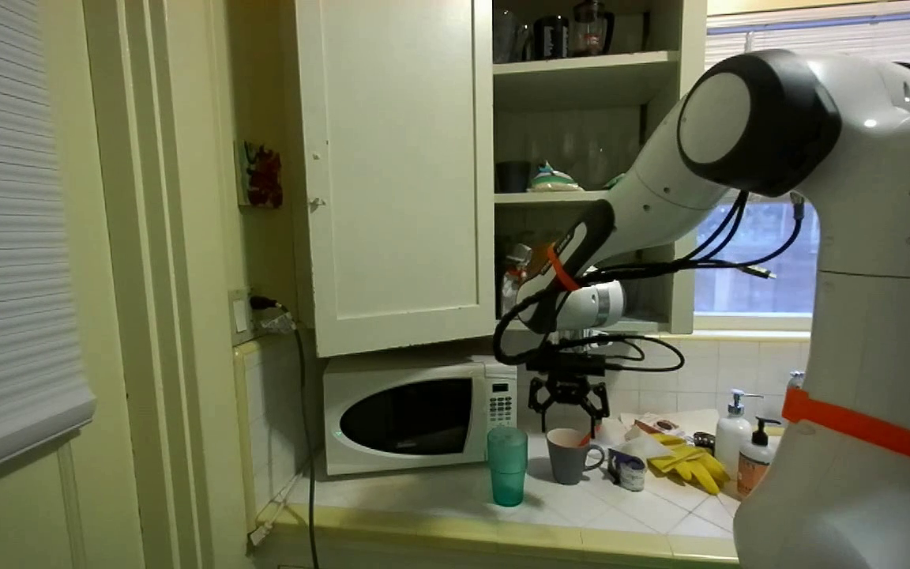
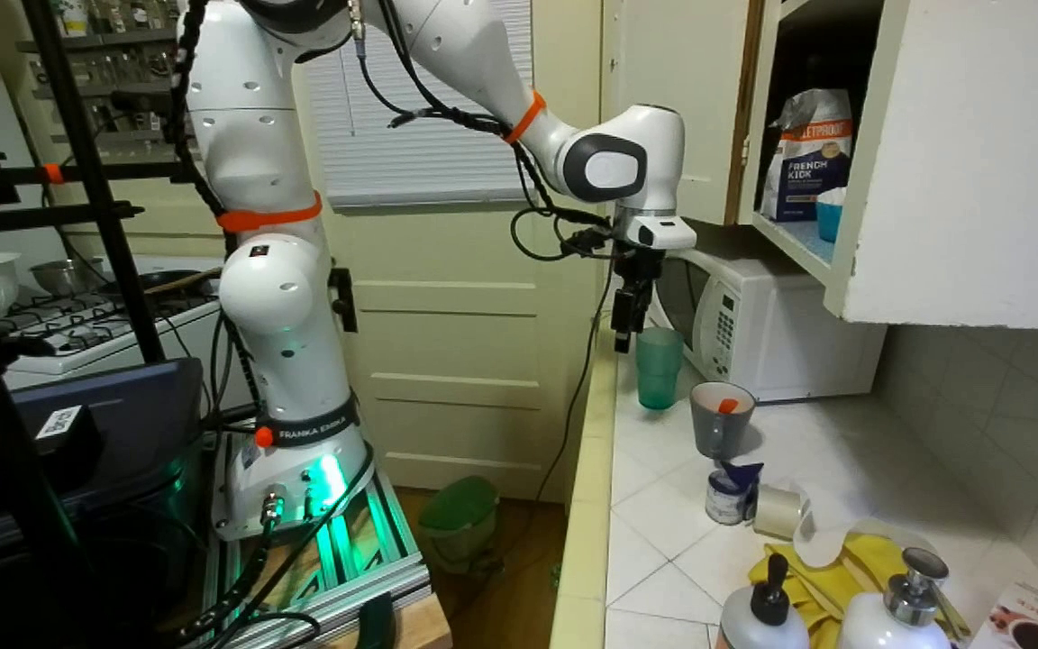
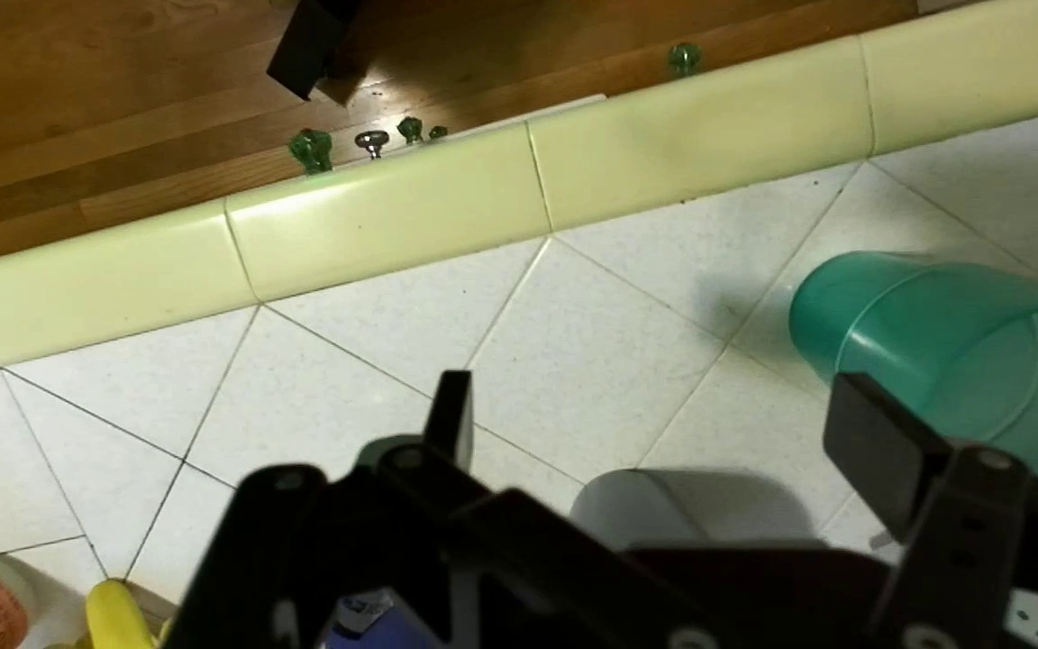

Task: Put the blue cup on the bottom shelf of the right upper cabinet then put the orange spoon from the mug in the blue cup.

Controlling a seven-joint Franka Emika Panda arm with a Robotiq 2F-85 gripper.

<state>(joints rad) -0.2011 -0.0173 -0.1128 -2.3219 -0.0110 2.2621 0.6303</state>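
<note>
The blue cup [image 1: 508, 466], a teal tumbler [image 2: 660, 374], stands upright on the tiled counter beside the grey mug [image 1: 567, 464]. Out of the mug [image 2: 719, 428] pokes the orange spoon [image 2: 728, 406]; the wrist view hides it. My gripper [image 1: 569, 428] hangs pointing down above the counter, open and empty. In the wrist view the blue cup [image 3: 924, 338] shows at the right, partly behind one finger, and the mug [image 3: 623, 509] is mostly covered by the gripper. The right upper cabinet [image 1: 686, 269] is open, its bottom shelf [image 1: 646, 325] partly behind the arm.
A white microwave [image 1: 415, 419] stands behind the cup, under the swung-out cabinet door [image 1: 404, 174]. A small jar [image 2: 724, 500], yellow gloves [image 1: 696, 466] and soap bottles [image 1: 731, 435] share the counter. A coffee bag [image 2: 812, 162] and a blue dish [image 2: 830, 221] sit in the cabinet.
</note>
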